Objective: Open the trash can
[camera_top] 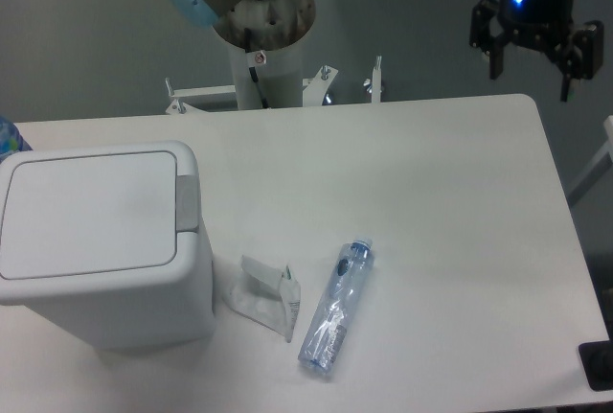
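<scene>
Trash can (96,240) at the near left of the tabletop (450,202), upright, lid (88,212) flat and closed, grey button strip (188,204) along the lid's right edge. Pincer (533,66) high at the far right, above and beyond the tabletop's back edge, fingers apart and pointing down, gripping nothing, blue light glowing on its body. Well apart from the can: can far to the pincer's left and much nearer the camera, nearly the whole tabletop between them. Just right of the can, a crumpled white wrapper (263,296) lying flat, close to the can's base but not clearly touching. Right of that, a clear plastic bottle (337,308) on its side, cap toward the far edge, near the wrapper. Arm base (263,20) behind the tabletop's far edge, left of centre.
</scene>
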